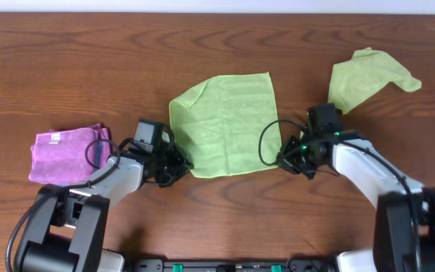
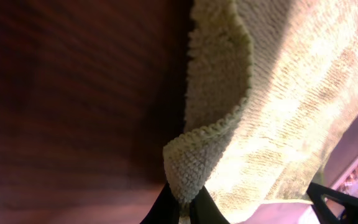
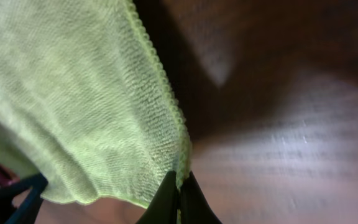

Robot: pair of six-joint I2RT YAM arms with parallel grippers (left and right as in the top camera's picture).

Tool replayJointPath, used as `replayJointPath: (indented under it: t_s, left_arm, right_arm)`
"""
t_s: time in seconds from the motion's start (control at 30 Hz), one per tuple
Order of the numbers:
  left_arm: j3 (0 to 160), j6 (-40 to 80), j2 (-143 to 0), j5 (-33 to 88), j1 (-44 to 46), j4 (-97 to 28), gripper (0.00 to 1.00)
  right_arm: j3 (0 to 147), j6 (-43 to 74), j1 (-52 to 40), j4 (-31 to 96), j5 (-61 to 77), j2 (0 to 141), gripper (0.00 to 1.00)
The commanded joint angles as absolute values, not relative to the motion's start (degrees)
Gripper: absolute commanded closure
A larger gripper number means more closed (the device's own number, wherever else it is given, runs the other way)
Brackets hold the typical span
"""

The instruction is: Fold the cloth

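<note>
A light green cloth (image 1: 225, 125) lies spread in the middle of the wooden table. My left gripper (image 1: 178, 168) is shut on its near left corner, which shows as a bunched corner (image 2: 188, 165) between the black fingers (image 2: 185, 208) in the left wrist view. My right gripper (image 1: 284, 160) is shut on its near right corner; the right wrist view shows the cloth's edge (image 3: 166, 112) pinched between the fingers (image 3: 179, 199). The cloth's near edge hangs a little above the table between both grippers.
A folded purple cloth (image 1: 66, 153) lies at the left, beside the left arm. A second crumpled green cloth (image 1: 365, 75) lies at the back right. The far table edge runs along the top.
</note>
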State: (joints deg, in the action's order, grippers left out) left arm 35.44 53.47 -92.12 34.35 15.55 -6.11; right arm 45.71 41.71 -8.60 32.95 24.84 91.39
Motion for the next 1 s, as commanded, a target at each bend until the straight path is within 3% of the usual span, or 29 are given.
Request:
replayJointPath:
  t_s: [0.0,0.97]
  left_arm:
    - [35.09,51.16,-91.79,38.22,15.75,-7.29,0.94]
    - [35.09,41.39,-81.08,40.29,15.79,-33.19,0.94]
  right_arm:
    - [45.39,39.44,-9.06,35.24,23.97,87.11,0.99]
    - [45.39,35.88,-9.08,60.01,19.27,71.48,0.99]
